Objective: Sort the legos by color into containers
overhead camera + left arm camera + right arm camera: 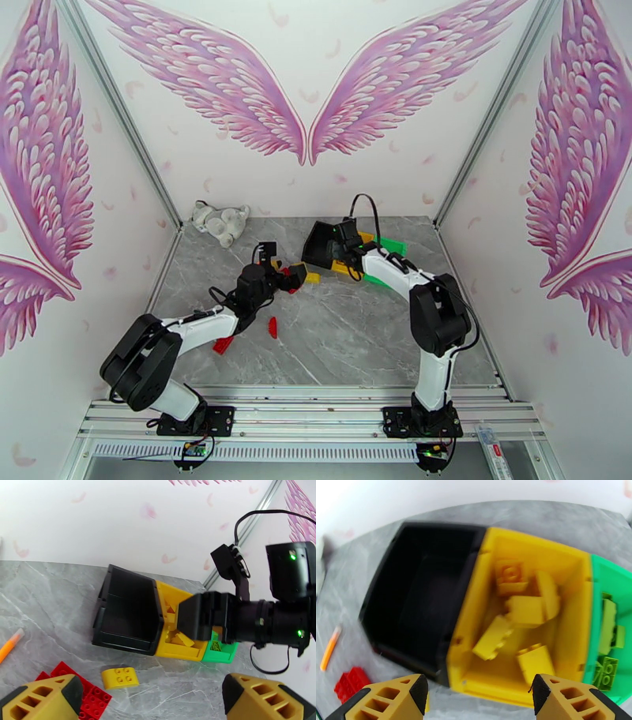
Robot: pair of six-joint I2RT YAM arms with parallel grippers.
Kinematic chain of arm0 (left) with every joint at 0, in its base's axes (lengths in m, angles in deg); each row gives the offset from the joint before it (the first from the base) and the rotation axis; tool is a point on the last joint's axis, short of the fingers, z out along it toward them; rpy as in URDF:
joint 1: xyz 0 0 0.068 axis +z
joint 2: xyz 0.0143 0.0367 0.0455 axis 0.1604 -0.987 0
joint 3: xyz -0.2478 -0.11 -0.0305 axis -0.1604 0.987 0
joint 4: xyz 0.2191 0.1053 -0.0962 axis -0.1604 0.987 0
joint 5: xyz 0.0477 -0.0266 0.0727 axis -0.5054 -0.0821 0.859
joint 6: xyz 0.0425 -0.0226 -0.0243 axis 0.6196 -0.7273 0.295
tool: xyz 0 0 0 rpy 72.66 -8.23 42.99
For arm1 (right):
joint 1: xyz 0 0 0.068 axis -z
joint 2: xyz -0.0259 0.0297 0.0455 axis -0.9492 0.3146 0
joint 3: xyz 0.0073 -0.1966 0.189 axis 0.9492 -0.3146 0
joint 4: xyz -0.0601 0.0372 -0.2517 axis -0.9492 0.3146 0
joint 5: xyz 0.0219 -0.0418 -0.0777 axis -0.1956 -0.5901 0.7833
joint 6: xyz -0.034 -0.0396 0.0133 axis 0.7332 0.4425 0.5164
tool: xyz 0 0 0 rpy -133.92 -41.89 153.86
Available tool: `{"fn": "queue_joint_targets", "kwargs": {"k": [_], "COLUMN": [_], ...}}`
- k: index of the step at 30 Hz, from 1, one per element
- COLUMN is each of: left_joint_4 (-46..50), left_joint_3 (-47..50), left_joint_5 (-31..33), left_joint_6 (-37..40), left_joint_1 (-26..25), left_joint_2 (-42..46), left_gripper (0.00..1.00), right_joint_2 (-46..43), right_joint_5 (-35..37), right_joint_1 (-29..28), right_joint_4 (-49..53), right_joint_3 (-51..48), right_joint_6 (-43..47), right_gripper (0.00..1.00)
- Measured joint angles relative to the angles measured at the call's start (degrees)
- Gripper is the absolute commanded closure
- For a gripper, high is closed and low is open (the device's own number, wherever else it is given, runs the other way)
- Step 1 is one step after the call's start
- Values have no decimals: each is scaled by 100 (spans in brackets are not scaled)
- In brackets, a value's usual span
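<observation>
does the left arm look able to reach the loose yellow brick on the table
Probably yes: the yellow brick lies uncovered just ahead of the open left gripper, with red bricks close beside it.

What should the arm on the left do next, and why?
Probably lower the left gripper onto the loose yellow brick on the table. Its jaws stand open and empty, the brick lies just ahead of them beside the red bricks, and the yellow bin holds other yellow bricks.
</observation>
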Motion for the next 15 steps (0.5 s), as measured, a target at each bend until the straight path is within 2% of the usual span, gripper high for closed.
{"fn": "queue_joint_targets", "kwargs": {"k": [7,10,15], "left_joint_4": [-109,-133,-149], "left_joint_3": [247,313,363], "left_joint_5": [-24,-55,-116], "left_joint_6": [-138,-164,-192], "left_joint_1": [343,404,444], "left_joint_2": [173,225,284], "left_gripper": [1,1,1], "right_joint_2": [627,1064,1591], "right_joint_5": [-278,-341,-382], "right_joint_1": [-737,-848,-863], "right_joint_4": [-39,22,214], "right_joint_3": [546,960,1445], "right_joint_6": [291,356,374], "right_gripper": [44,48,48]}}
